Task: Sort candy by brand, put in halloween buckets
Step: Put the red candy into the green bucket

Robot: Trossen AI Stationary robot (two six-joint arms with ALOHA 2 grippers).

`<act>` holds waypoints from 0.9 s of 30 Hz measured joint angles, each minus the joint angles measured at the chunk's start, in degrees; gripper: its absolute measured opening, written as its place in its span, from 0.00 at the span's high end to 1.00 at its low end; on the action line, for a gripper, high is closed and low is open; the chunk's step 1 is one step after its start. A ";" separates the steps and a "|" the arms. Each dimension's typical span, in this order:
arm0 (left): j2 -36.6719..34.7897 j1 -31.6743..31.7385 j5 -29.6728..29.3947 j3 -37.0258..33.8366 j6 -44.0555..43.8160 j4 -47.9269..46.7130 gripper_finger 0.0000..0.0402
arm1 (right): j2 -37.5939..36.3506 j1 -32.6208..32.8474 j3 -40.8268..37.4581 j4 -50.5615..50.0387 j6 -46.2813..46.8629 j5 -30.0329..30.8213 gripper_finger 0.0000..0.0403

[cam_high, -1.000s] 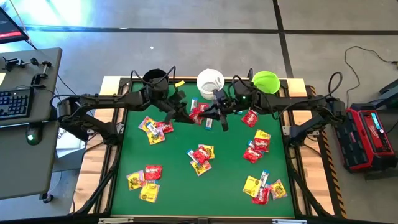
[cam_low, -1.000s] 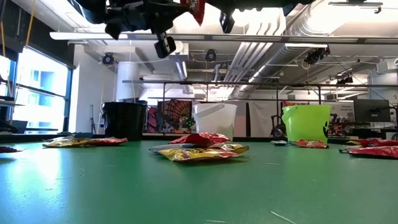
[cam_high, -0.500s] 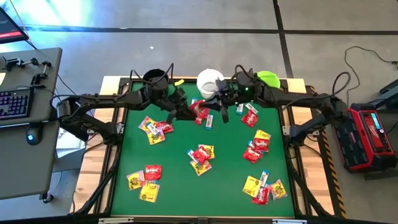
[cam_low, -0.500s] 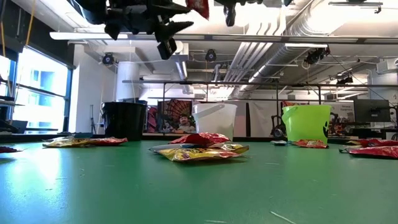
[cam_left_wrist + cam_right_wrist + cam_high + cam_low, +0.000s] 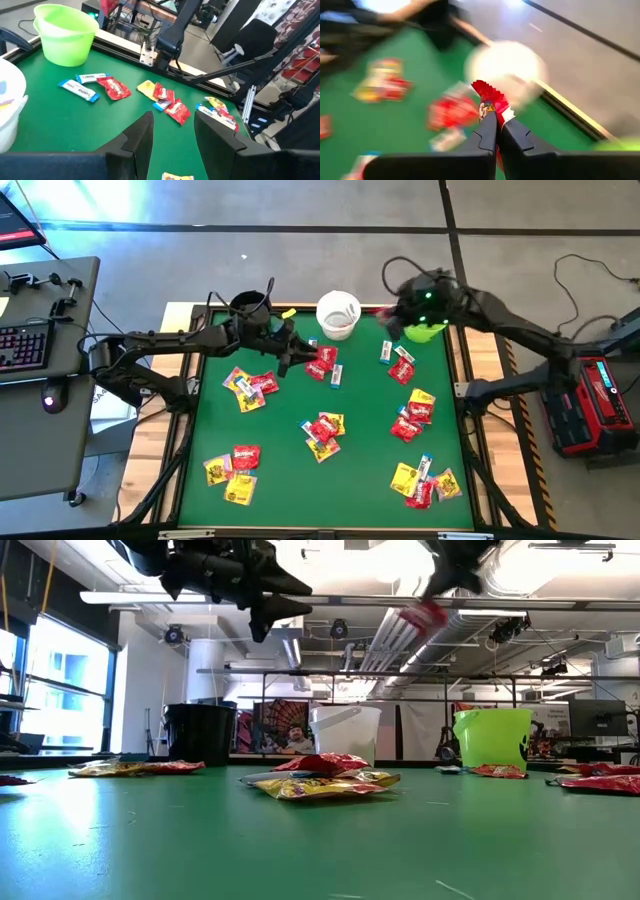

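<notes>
The right gripper [image 5: 496,131] hangs high beside the lime green bucket [image 5: 428,320], jaws clamped on a red candy packet [image 5: 489,97]; the left gripper [image 5: 172,131] hovers near the black bucket [image 5: 247,308], jaws apart and empty; the white bucket [image 5: 338,314] stands between; other packets lie scattered across the green worktop [image 5: 280,430]

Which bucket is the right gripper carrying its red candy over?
The lime green bucket: the right gripper, shut on a red candy packet, hangs at its rim; the white bucket and black bucket stand farther left.
</notes>
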 joint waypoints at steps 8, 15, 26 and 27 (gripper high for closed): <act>0.00 -0.26 0.00 0.00 2.01 1.80 0.66 | 1.95 -12.65 0.00 -12.15 5.17 10.93 1.00; -0.23 -1.00 0.48 0.00 2.04 2.26 0.66 | 8.36 -19.55 -0.07 -14.13 5.00 12.38 1.00; -2.50 -2.49 0.51 0.00 5.01 3.25 0.66 | 19.21 -24.58 -0.07 -13.49 3.09 14.35 1.00; -2.62 -2.49 0.48 0.00 5.01 3.24 0.66 | 19.85 -25.01 -0.07 -13.08 2.97 14.34 1.00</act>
